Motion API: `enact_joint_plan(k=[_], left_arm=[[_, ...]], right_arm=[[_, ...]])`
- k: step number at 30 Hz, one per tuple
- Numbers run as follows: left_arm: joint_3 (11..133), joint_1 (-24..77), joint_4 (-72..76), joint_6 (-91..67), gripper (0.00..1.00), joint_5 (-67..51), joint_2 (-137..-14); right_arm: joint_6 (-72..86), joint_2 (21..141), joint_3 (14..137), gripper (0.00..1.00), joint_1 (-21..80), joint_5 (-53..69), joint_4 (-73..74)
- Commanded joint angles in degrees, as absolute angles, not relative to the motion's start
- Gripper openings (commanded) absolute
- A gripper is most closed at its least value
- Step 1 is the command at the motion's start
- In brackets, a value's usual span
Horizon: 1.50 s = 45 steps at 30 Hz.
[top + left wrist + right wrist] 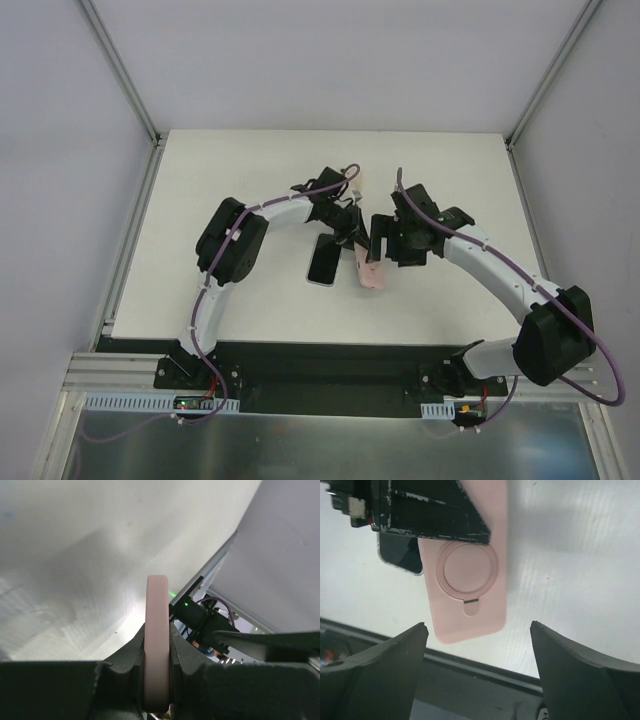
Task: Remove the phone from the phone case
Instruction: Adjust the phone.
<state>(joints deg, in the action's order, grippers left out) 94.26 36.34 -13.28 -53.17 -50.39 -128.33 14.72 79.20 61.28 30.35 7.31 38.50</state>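
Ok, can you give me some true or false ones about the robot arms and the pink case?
1. The left fingers are pinching the pink case. True.
2. The phone is inside the case. False: it lies on the table next to the case.
3. The right fingers are squeezed shut on the case. False: they are wide open and hold nothing.
4. The case has a round ring on its back. True.
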Motion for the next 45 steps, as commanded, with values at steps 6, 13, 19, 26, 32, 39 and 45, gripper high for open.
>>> enact_joint_plan(k=[6, 13, 19, 26, 32, 39, 45], left_arm=[[90.53, 33.4, -15.11, -56.86, 0.0, -47.73, -121.12], [91.14, 33.13, -15.38, -58.45, 0.0, -47.29, -119.27], [90.0, 33.05, -15.47, -60.21, 0.0, -48.17, -117.78], [87.63, 33.05, -16.26, -60.12, 0.0, -45.79, -115.14], [87.63, 32.87, -16.7, -60.21, 0.0, -45.44, -115.05], [90.44, 33.13, -16.7, -56.43, 0.13, -46.67, -114.52], [89.47, 32.08, -16.26, -55.2, 0.75, -45.61, -109.34]], right_arm=[[16.44, 73.21, 65.3, 0.9, 44.46, -21.6, 40.08], [13.37, 83.91, 69.87, 0.93, 56.15, -34.71, 42.36], [9.67, 91.92, 73.55, 0.92, 58.97, -39.81, 42.8], [8.88, 96.5, 74.7, 0.69, 60.82, -46.31, 44.12], [8.88, 98.09, 75.76, 0.38, 62.14, -48.6, 45.08], [9.75, 97.22, 75.68, 0.02, 61.79, -48.26, 45.88], [11.25, 86.6, 72.16, 0.01, 55.56, -37.65, 42.02]])
